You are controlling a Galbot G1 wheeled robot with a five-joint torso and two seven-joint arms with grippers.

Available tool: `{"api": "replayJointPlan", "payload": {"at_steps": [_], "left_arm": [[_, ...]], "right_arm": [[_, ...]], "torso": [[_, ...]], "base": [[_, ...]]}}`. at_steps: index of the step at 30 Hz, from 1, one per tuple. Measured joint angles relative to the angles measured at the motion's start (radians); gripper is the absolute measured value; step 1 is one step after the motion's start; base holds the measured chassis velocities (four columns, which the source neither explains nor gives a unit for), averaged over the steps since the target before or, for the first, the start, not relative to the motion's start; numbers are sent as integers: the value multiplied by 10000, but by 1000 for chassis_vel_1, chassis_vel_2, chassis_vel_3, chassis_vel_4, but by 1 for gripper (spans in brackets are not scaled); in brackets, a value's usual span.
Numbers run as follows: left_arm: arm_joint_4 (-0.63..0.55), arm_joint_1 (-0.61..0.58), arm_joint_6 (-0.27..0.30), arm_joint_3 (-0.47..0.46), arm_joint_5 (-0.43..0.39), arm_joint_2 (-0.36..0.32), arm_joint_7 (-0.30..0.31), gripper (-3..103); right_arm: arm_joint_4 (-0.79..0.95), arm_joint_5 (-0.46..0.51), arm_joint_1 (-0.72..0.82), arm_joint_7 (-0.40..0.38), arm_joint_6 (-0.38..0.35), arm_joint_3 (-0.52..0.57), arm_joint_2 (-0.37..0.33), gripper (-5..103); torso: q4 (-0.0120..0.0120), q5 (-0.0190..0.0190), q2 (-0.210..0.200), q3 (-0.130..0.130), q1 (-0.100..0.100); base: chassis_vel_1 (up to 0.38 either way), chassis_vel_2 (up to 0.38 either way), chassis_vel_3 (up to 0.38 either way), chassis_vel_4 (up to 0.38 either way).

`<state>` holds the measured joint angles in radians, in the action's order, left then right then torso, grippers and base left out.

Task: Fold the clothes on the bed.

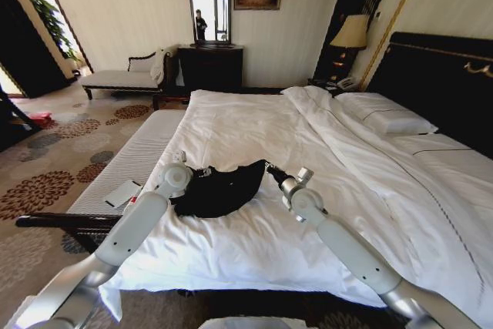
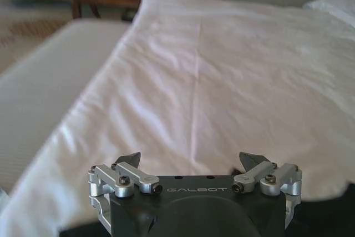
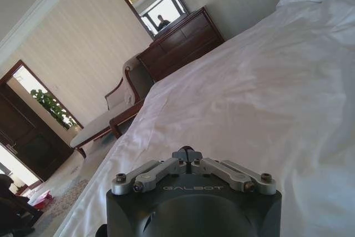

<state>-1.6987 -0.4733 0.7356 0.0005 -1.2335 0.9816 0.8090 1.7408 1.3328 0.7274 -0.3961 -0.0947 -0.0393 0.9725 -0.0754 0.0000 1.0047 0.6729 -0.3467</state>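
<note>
A: T-shirt location?

B: The black T-shirt is seen bunched near the foot edge of the bed, slung between the 2 arms. 1 end is held by the right end effector, clenched on a pinch of dark cloth as shown in the right wrist view. The left end effector is placed at the other end, fingers spread and released; nothing is gripped between them.

A: Risks from here?

B: With only 1 corner held, the fabric could be dragged into a tighter lump if the right arm is pulled, judged from the slack. A small pinch could also be lost. White sheet could be caught along with the shirt if the left fingers are closed low, since the duvet is wrinkled and soft.

A: Bed and room?

B: White bedding, pillows by a dark headboard. A striped bench is set beside the bed, a chaise and dark dresser with mirror by the far wall, a lamp in the corner, patterned carpet on the floor.
</note>
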Motion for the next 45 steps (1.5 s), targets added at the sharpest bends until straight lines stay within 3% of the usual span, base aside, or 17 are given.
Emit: {"api": "replayJointPlan", "payload": {"at_steps": [1,2,4,5,9,10,14,15,19,20,23,27,36,40,45], "left_arm": [[56,103,0,-82,735,-53,-316,100],[166,283,-12,-319,2129,-107,-1044,100],[180,561,-27,-1078,3227,-51,-2085,100],[180,561,-27,-1078,3227,-51,-2085,100],[26,907,-27,-1541,2381,0,-1692,100],[-2,1166,-25,-1604,1587,-133,-1379,100],[-162,1414,-18,-815,161,-1024,-1712,100],[-162,1414,-18,-815,161,-1024,-1712,100],[-829,1295,-13,857,-280,-1989,-1968,100],[-829,1295,-13,857,-280,-1989,-1968,100],[-1349,1079,-6,2687,-295,-2718,-2084,100],[-1211,1348,-3,3707,-347,-2992,-2279,100],[-210,2391,-2,4686,-934,-2680,-2712,100],[183,2684,-2,5110,-1362,-2644,-3175,100],[326,2813,-1,5276,-1274,-2455,-3875,100]], "right_arm": [[0,-5,9,2,1,5,8,0],[0,-14,26,5,3,17,22,0],[0,-35,43,12,6,23,41,0],[0,-35,43,12,6,23,41,0],[-14,-49,41,25,8,2,43,0],[-36,-50,11,30,7,-43,40,0],[-132,-93,-142,33,8,-229,113,0],[-132,-93,-142,33,8,-229,113,0],[-197,-134,-214,33,9,-298,207,0],[-197,-134,-214,33,9,-298,207,0],[-336,-149,-249,30,22,-225,243,0],[-350,-187,-170,28,26,-76,246,0],[-296,-360,336,62,28,323,264,0],[-248,-404,521,92,30,506,224,0],[-273,-422,566,112,32,569,218,0]], "torso": [[-1,1,1,0,0],[2,2,1,0,0],[3,-3,0,0,0],[3,-3,0,0,0],[2,-1,0,-1,0],[-4,1,1,0,0],[3,0,1,0,0],[3,0,1,0,0],[3,-1,1,-1,0],[3,-1,1,-1,0],[0,-1,1,-1,1],[4,-1,1,0,1],[-5,2,0,0,0],[3,1,1,0,0],[3,-1,0,0,0]], "base": [[0,0,0,0],[0,0,0,0],[0,0,0,0],[0,0,0,0],[0,0,0,0],[0,0,0,0],[0,0,0,0],[0,0,0,0],[0,0,0,0],[0,0,0,0],[0,0,0,0],[0,0,0,0],[0,0,0,0],[0,0,0,0],[0,0,0,0]]}}
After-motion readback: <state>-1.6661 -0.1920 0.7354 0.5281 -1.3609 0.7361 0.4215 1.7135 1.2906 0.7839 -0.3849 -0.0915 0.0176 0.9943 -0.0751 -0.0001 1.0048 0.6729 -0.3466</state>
